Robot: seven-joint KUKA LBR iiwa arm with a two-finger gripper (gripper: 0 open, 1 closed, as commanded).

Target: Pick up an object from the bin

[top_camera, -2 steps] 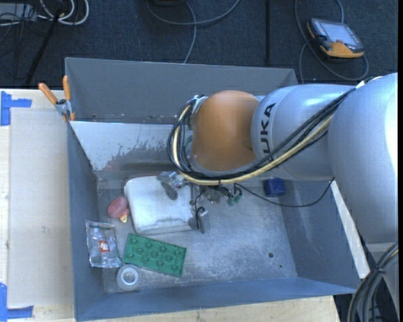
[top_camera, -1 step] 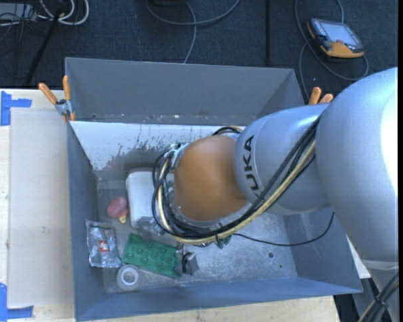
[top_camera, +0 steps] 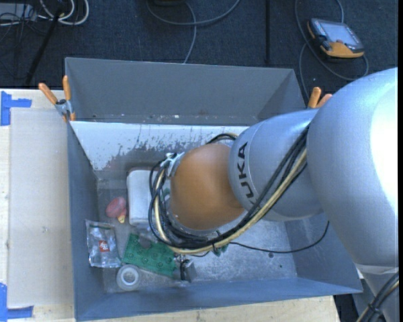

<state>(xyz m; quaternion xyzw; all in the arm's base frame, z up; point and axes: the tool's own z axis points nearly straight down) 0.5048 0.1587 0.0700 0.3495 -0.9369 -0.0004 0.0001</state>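
The silver arm (top_camera: 302, 159) reaches in from the right side of the grey bin (top_camera: 181, 92), with its wrist turned down toward the bin's floor. Its orange cover (top_camera: 201, 186) hangs over the middle of the floor, ringed by looped cables (top_camera: 160, 210).

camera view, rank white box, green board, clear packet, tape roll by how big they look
1. green board and white box: look alike, both partly hidden under the arm
2. clear packet
3. tape roll
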